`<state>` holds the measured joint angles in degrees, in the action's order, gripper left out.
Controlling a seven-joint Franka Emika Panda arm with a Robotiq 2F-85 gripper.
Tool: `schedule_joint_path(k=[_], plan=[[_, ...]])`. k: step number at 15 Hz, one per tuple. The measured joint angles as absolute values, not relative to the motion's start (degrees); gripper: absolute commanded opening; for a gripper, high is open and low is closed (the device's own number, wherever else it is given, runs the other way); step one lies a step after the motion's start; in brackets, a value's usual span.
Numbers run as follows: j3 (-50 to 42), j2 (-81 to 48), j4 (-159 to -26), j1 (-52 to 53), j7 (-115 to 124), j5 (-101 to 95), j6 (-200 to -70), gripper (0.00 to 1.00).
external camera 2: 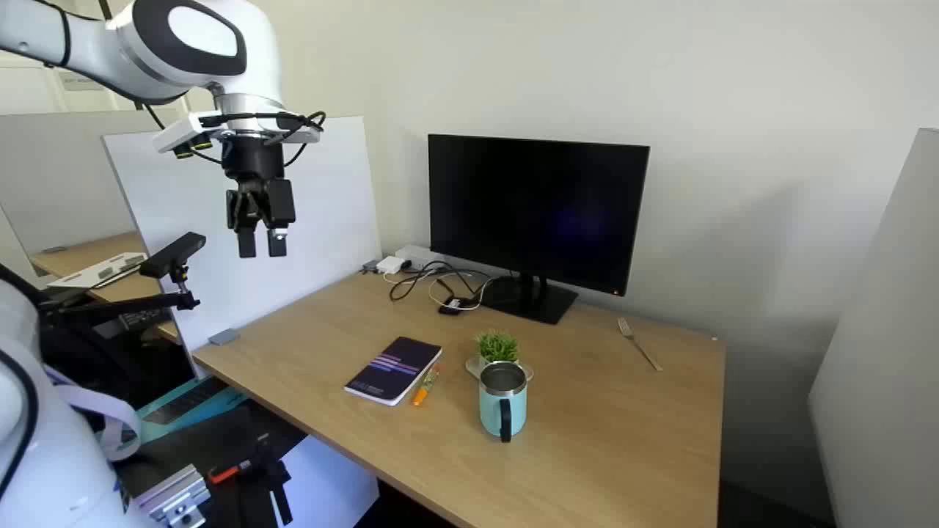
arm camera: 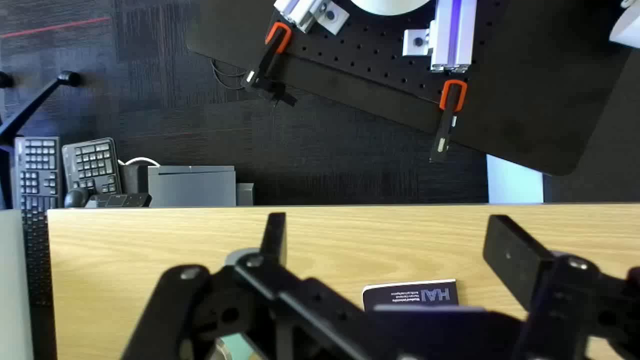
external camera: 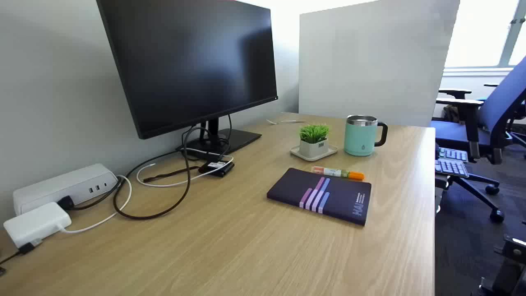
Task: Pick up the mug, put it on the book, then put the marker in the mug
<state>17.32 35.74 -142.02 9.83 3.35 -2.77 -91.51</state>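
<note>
In an exterior view, a thin, dark navy-purple book [external camera: 323,193] with pink, lilac and blue stripes lies flat on a light wooden desk [external camera: 246,246]. Just beside the book's far edge lies a short marker [external camera: 337,173] with an orange cap. Behind the book, a small green potted plant [external camera: 314,139] sits on a white tray [external camera: 332,151]; behind the book and farther right, a teal mug [external camera: 360,137] with a silvery rim stands upright. A large black monitor [external camera: 197,65] stands behind and to the left of the book. In an exterior view, a white robot arm [external camera 2: 257,51] carries its black gripper [external camera 2: 262,248] in the air, above and left of the book, pointing down, the jaws well apart with nothing between them. The mug and the potted plant stand to the right of the book; a fork [external camera 2: 640,347] lies farther right of it. In the wrist view, widely spread black fingers [arm camera: 274,240] appear on either side of the book's lettered end, gripping nothing; a sliver of the mug shows left of the book.
</note>
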Motion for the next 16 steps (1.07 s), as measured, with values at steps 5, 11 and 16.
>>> schedule_joint_path(k=[5,11,16], plan=[[17.32,35.73,-142.02,9.83,3.35,-2.77,-91.53,1.00],[17.32,35.73,-142.02,9.83,3.35,-2.77,-91.53,1.00],[16.44,33.85,-142.02,9.83,3.35,-5.62,-95.59,1.00]])
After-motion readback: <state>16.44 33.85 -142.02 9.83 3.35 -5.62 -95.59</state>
